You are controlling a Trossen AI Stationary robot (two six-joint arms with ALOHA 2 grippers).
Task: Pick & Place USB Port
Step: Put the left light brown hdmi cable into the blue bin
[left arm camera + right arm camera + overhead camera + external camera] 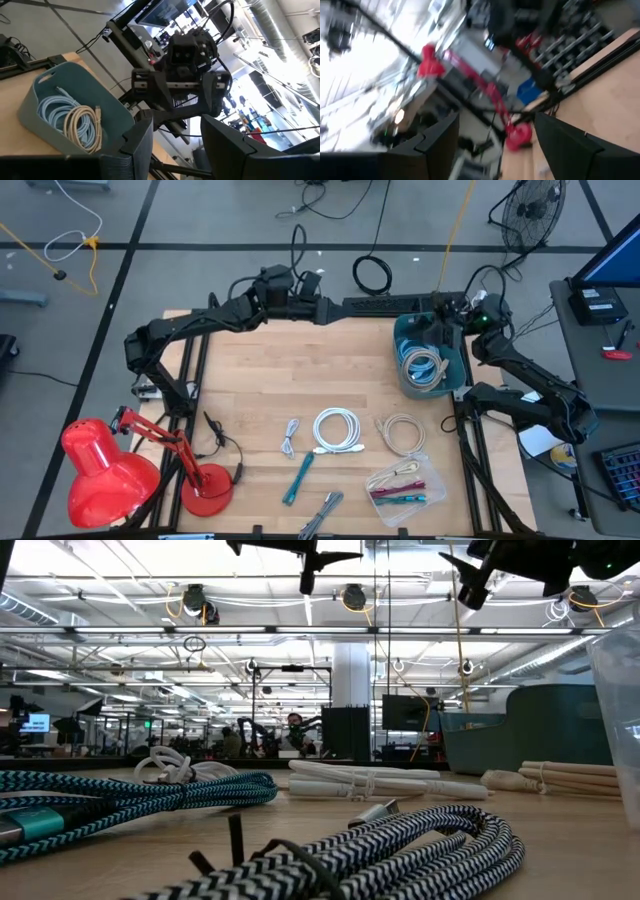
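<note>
Two coiled USB cables, one pale blue [421,363] and one cream [427,374], are seen lying inside the teal bin [404,340] at the table's two o'clock. Well above the bin, the right gripper [447,311] is held with fingers spread and empty. Facing it from nine o'clock, the left gripper [322,309] is likewise parted. A white cable [337,430] is left mid-table, a red lamp [105,470] at seven o'clock.

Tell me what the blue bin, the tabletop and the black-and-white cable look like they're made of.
Blue bin: likely molded plastic, matte, with smooth rounded walls. Tabletop: light wood, apparently butcher-block, showing plank seams and grain. Black-and-white cable: braided fabric sheath, shown by its woven zigzag pattern.
</note>
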